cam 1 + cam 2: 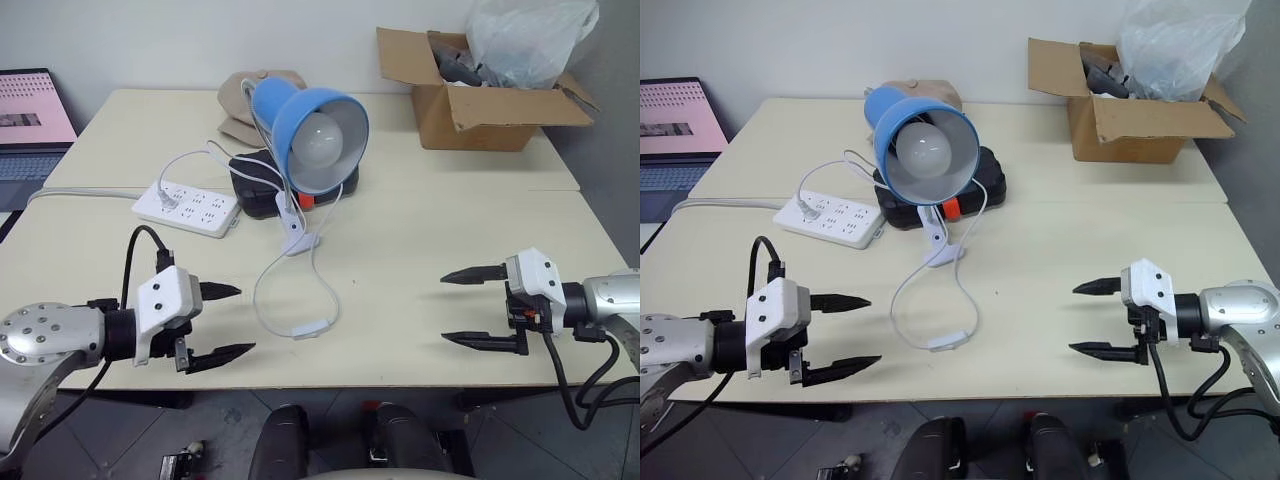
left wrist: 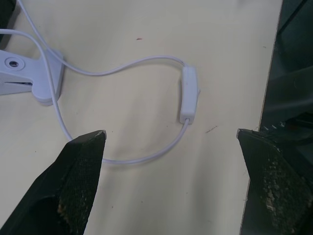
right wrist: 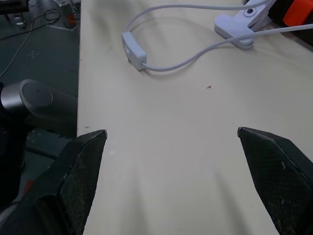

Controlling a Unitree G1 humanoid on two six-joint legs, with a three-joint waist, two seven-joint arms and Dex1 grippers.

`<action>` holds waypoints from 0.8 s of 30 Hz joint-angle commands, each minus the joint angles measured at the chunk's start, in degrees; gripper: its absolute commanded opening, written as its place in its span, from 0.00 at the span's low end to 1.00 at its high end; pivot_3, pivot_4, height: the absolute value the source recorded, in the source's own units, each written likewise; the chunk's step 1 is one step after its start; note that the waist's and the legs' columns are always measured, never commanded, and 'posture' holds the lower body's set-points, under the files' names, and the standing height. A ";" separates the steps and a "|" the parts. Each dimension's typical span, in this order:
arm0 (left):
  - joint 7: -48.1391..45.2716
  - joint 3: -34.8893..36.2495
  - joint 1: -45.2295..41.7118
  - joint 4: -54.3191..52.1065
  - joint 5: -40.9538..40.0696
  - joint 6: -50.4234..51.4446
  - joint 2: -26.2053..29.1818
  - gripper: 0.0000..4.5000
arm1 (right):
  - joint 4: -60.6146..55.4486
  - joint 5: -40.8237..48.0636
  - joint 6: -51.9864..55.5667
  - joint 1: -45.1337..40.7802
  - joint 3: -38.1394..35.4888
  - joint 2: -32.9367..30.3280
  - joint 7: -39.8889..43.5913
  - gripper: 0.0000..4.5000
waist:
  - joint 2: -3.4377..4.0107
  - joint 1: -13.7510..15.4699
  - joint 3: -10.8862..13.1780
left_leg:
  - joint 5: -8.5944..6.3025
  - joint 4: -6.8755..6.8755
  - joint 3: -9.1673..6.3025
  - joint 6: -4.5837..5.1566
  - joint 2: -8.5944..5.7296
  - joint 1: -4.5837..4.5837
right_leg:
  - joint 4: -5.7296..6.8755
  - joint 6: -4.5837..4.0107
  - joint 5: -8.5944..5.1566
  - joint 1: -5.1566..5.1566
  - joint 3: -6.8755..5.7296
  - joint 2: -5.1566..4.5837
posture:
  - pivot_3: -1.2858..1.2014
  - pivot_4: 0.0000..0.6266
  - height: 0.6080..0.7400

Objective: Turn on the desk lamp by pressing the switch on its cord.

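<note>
1. Two grippers hang over the near edge of the table (image 1: 420, 250), facing each other: the left gripper (image 1: 222, 322) on the left and the right gripper (image 1: 474, 306) on the right, each with its fingers wide apart and holding nothing.
2. Between them lies a broad stretch of bare tabletop; the switch (image 1: 312, 327) rests there, close to the near edge, nearer the left gripper than the right and touched by neither.
3. The cord (image 1: 262, 290) loops from the switch back toward the white clip (image 1: 296, 238) of the lamp (image 1: 315, 135), whose blue shade and white bulb face the near side, in the middle of the table.
4. Left of the lamp sits a white power strip (image 1: 188, 207), well apart from the switch, with its grey cable running off the left edge.
5. A black box (image 1: 262, 188) with an orange part stands behind the clip.
6. A cardboard box (image 1: 480, 105) with a plastic bag (image 1: 530, 40) occupies the far right corner.
7. A laptop (image 1: 30, 125) shows at the far left, beyond the table.
</note>
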 commanded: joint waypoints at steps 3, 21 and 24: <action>-0.12 1.40 -0.09 -1.41 0.65 -0.77 0.01 0.99 | 0.49 -0.34 -1.51 -1.74 0.26 0.77 0.69 1.00 | 0.00 0.00 0.01 | 0.00 0.02 0.00 0.00 0.00 -0.01 | 0.00 -0.02 -0.01 0.00 0.00 0.00 | 0.52 0.24 1.00; -3.53 -9.41 -7.28 5.74 7.26 -9.08 -1.06 0.99 | -4.44 0.21 3.68 -4.25 2.59 2.04 -3.10 1.00 | 0.00 0.03 0.00 | 0.00 0.05 0.00 0.00 -0.02 0.02 | 0.07 0.06 0.04 0.03 0.01 0.00 | 0.52 0.24 1.00; -4.04 -12.71 -8.99 7.47 8.75 -11.33 -2.72 0.99 | -5.61 0.02 4.69 -4.41 2.92 2.03 -3.96 1.00 | 0.00 0.07 0.00 | 0.00 0.04 0.02 0.00 -0.02 -0.01 | 0.05 0.06 0.04 0.02 0.02 0.00 | 0.52 0.24 1.00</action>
